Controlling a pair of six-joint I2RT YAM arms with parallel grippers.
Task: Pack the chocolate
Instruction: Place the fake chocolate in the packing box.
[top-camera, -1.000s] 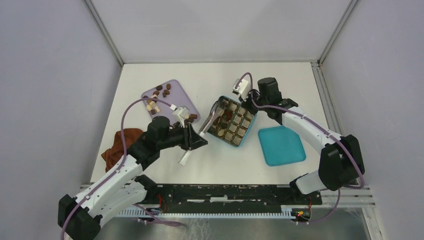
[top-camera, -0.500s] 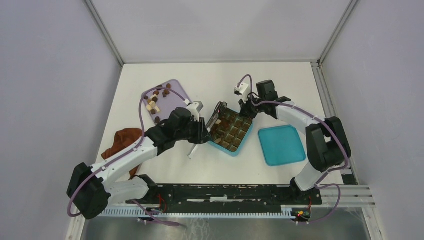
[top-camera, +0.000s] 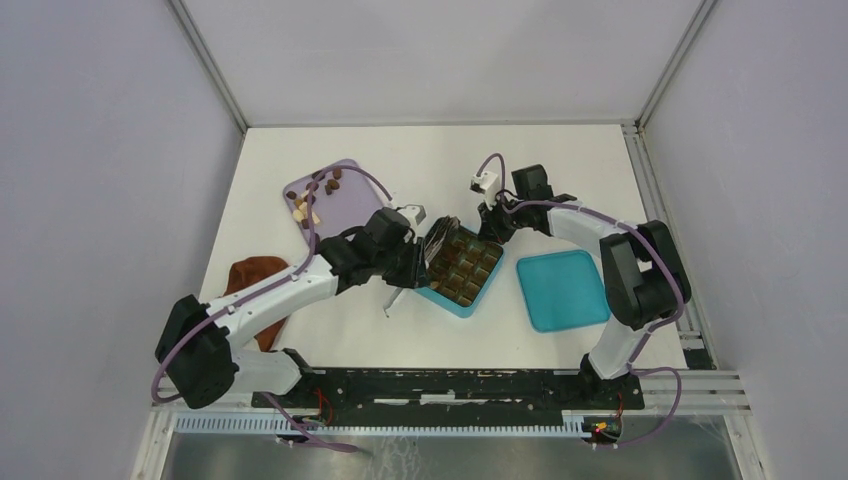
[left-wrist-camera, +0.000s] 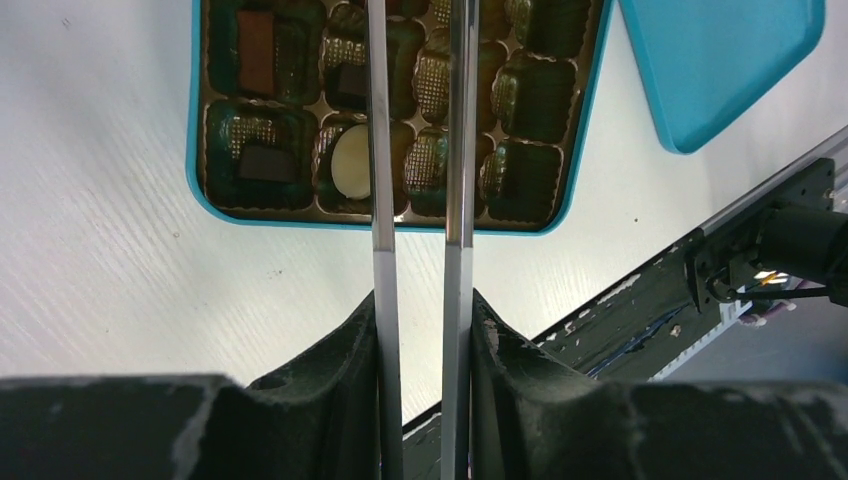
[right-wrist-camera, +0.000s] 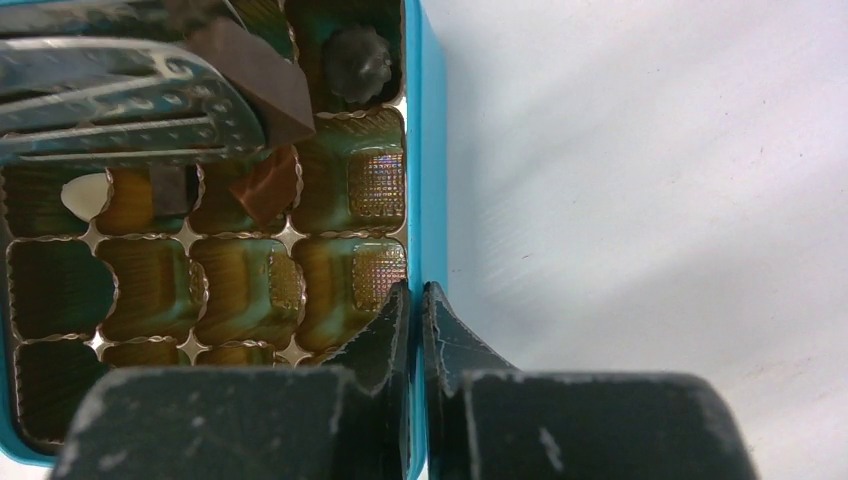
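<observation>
Teal walls framed the box (right-wrist-camera: 425, 150), which lay open near the middle of the white tabletop (top-camera: 430, 160). Its matching lid (top-camera: 563, 290) lay flat just to the right. The left hand (left-wrist-camera: 422, 300) was closed partway on a pair of metal tongs (left-wrist-camera: 378, 150), whose two arms ran out over the box. Between the tips of the tongs sat a dark piece (right-wrist-camera: 255, 75), held above the cells. The right hand (right-wrist-camera: 415, 295) was pinched shut on the box's thin side wall. Most of the chocolate (top-camera: 332, 182) lay scattered on the lilac tray (top-camera: 350, 195), to the left of the box. A few pieces already sat in cells, among them a cream piece (left-wrist-camera: 350, 165). A reddish-brown cloth (top-camera: 255, 272) lay crumpled near the tabletop's left edge.
</observation>
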